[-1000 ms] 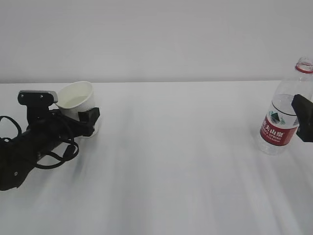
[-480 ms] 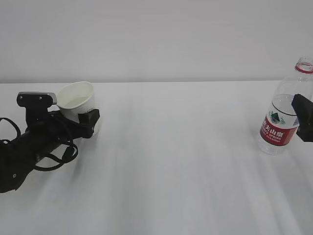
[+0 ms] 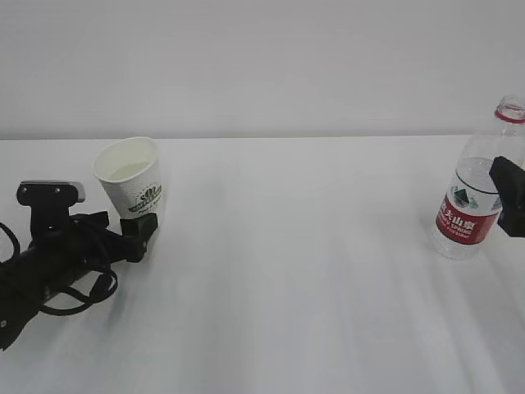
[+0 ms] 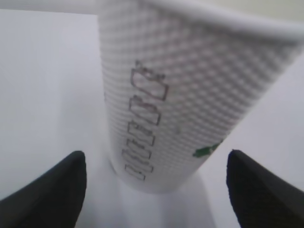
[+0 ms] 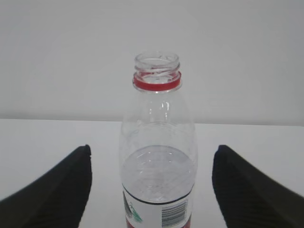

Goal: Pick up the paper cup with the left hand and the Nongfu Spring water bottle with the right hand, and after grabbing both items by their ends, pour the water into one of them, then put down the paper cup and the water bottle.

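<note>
The paper cup (image 3: 131,185) stands upright on the white table at the left, its green-and-black logo facing the camera and a liquid surface showing inside. My left gripper (image 3: 121,226) sits low just in front of it, open, fingers apart from the wall. In the left wrist view the cup (image 4: 190,95) fills the space ahead of the left gripper (image 4: 155,164), with gaps on both sides. The Nongfu Spring water bottle (image 3: 476,193) stands capless at the far right, about half full of water (image 5: 156,175). My right gripper (image 5: 152,156) is open short of the bottle (image 5: 157,118) without touching it.
A bare white tabletop (image 3: 303,271) runs between the cup and the bottle. A pale wall stands behind the table's far edge. The left arm's loose black cables (image 3: 74,287) lie on the table at the lower left.
The left gripper has drawn back toward the lower left, off the cup. The cup, tilted between the fingers before, now stands upright alone. Bottle and right gripper are unchanged.
</note>
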Motion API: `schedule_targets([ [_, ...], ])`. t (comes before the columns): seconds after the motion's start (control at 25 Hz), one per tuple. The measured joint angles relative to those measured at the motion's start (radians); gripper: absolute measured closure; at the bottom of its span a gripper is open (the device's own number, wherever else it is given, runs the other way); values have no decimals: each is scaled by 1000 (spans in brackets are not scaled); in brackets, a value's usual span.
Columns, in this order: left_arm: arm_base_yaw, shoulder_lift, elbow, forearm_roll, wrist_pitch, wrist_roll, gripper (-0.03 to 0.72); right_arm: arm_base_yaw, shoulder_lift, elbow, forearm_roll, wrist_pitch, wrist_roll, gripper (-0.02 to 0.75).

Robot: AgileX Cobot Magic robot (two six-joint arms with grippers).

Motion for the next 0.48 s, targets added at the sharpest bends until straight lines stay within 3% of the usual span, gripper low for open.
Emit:
schedule_targets([
  [0.48,0,-111,130,23,-2,-34,27,0,0,0,0,-2,0,145],
])
